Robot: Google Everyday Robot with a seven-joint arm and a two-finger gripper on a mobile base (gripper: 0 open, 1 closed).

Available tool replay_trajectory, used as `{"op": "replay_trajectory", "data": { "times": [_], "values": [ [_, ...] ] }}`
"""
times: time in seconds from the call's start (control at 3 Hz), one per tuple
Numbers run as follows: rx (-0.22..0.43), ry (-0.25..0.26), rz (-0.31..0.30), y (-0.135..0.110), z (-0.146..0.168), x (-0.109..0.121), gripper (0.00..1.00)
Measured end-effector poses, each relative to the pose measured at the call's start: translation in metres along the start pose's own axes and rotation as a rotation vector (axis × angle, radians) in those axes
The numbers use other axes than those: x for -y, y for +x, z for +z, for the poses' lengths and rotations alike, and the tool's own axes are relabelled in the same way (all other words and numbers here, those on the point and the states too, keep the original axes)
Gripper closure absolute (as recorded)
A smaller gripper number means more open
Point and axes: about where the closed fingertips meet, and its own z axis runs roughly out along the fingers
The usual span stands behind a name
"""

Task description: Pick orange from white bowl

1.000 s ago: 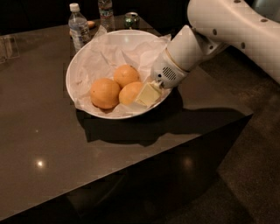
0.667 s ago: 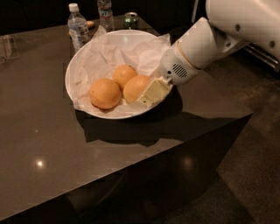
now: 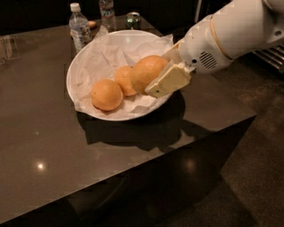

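Note:
The white bowl (image 3: pixel 75 62), wide and lined with crumpled white paper, sits on the dark table. Two oranges lie in it: a rounder one (image 3: pixel 106 94) at the front left and a smaller one (image 3: pixel 124 80) behind it. My gripper (image 3: pixel 154 82) comes in from the right on a white arm and is shut on the third orange (image 3: pixel 144 72), a paler and slightly oblong fruit. It holds this orange above the bowl's right side, clear of the paper. A cream finger (image 3: pixel 170 80) presses on its near side. The far finger is partly hidden behind the fruit.
Two water bottles (image 3: pixel 79 25) (image 3: pixel 106 9) and a green can (image 3: pixel 133 19) stand behind the bowl. A clear glass (image 3: pixel 9 47) is at the far left. The table's front edge (image 3: pixel 146 155) and right corner (image 3: pixel 253 116) drop to a dark floor.
The gripper closed on the orange at the bowl's right side and has lifted it up out of the pile. The other two oranges stayed in place.

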Motion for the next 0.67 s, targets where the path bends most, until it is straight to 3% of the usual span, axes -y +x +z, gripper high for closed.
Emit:
{"op": "replay_trajectory", "data": {
  "times": [0.67],
  "values": [
    [0.124,0.131,-0.028,-0.003,-0.064,-0.026,1.0]
  ]
}}
